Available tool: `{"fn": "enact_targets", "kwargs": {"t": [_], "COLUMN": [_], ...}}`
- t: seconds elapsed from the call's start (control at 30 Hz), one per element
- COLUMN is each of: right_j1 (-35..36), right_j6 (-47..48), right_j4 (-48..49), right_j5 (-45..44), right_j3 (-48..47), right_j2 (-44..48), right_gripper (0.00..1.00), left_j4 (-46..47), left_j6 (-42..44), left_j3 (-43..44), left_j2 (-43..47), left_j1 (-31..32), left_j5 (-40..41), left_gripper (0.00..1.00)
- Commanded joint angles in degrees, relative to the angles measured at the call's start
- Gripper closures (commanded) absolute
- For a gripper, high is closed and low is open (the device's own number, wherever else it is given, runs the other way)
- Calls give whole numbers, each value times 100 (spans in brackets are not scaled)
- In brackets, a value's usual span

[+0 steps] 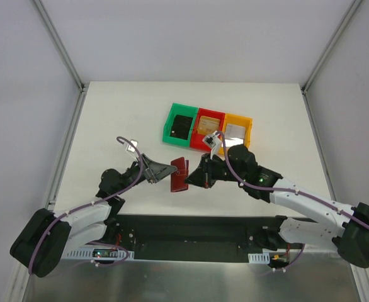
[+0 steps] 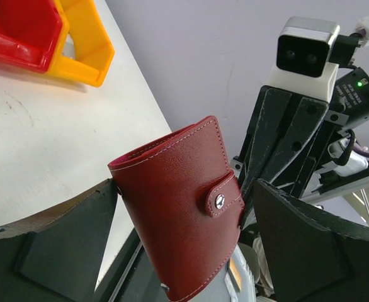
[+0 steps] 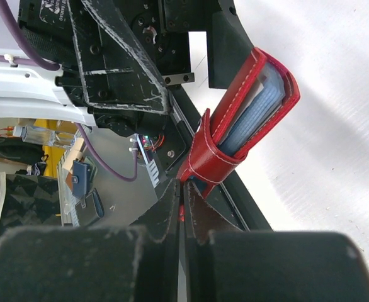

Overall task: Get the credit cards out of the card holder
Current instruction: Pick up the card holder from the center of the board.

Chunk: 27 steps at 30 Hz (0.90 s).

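near the front edge of the table (image 1: 121, 113), the two arms meet over the closed red card holder (image 2: 172, 220), which hangs tilted in the air between them, off the tabletop. the left gripper (image 2: 184, 186) has its fingers (image 2: 52, 245) set wide on either side of the holder, not closed on it, the snap side turned toward the left wrist camera. from the right, the right gripper (image 3: 182, 189) comes in with its fingers pressed together, pinching the end of the little red tab (image 3: 203, 157) that wraps around the holder's open edge. blue-grey inner pockets (image 3: 254, 116) show between the red covers in the right wrist view; whether a card sits in them cannot be told. farther back, right of centre, three plastic bins stand touching in a row. the green bin (image 1: 169, 126) on the left holds a black card (image 1: 183, 126), the red bin (image 1: 197, 143) in the middle a tan-gold card (image 1: 208, 124), and the orange bin (image 1: 240, 118) on the right a silvery grey card (image 1: 236, 131).
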<state>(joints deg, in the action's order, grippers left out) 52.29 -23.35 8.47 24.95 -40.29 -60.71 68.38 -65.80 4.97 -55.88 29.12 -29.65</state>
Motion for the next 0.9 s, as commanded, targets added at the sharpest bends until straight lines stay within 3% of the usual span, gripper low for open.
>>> {"fn": "enact_targets", "kwargs": {"t": [0.0,0.33,0.53,0.73,0.87], "right_j1": [-26,-26,-26,-26,-44], "right_j6": [-64,-134,-134,-108,-99], "right_j4": [348,401,401,401,401], "right_j5": [159,282,282,221,221], "right_j3": [-347,-427,-339,-216,-163], "right_j2": [226,358,419,498,534], "right_gripper": [100,100,100,100,100], "left_j4": [615,1343,2021,2197,2197], "left_j6": [-3,-240,-556,-715,-785], "left_j3": [13,39,153,232,267], "left_j2": [-177,-810,-1179,-1110,-969], "left_j1": [-47,-47,-47,-47,-56], "left_j5": [-208,-296,-401,-419,-436], "left_gripper": [14,14,20,25,20]}}
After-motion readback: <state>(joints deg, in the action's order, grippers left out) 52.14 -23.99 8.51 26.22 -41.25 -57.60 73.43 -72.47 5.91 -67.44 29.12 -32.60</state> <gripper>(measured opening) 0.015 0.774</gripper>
